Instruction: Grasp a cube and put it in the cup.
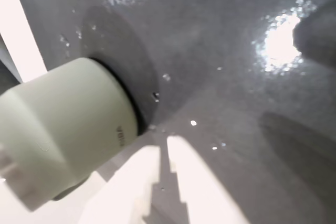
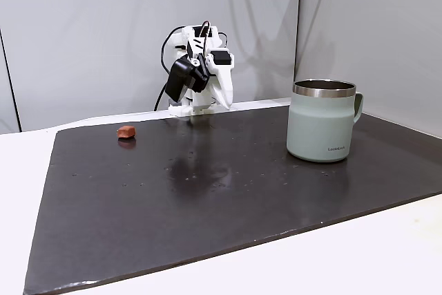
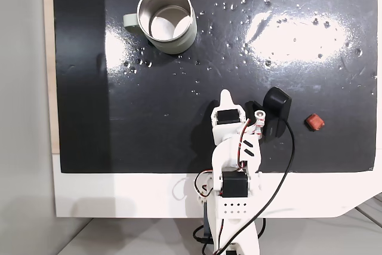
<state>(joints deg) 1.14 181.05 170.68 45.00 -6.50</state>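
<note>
**Arm folded at the mat's edge, cube and cup on opposite sides**

The gripper (image 1: 167,148) enters the wrist view from the bottom edge as two overexposed white fingers (image 1: 191,182) with only a thin slit between them near the tips; they look nearly pressed together with nothing between them. Their lower parts are cut off by the frame. In the fixed view from above, the gripper (image 3: 225,95) shows as a single white point aimed toward 12 o'clock, so its jaws cannot be judged there.

The arm (image 3: 233,159) sits folded over the dark mat (image 3: 119,117).

The cube (image 3: 314,122) lies at about 3 o'clock from the gripper, well apart: a tiny reddish-brown block with rounded edges, too small for detail. In a fixed view from the front it (image 2: 126,131) rests on the mat.

The cup (image 3: 166,19) stands upright at about 11 o'clock from the gripper, pale sage green with a steel rim and a side handle. Its small dark lettering (image 2: 338,148) near the base is illegible, and in the wrist view the cup (image 1: 68,124) is blurred and cropped.
</note>
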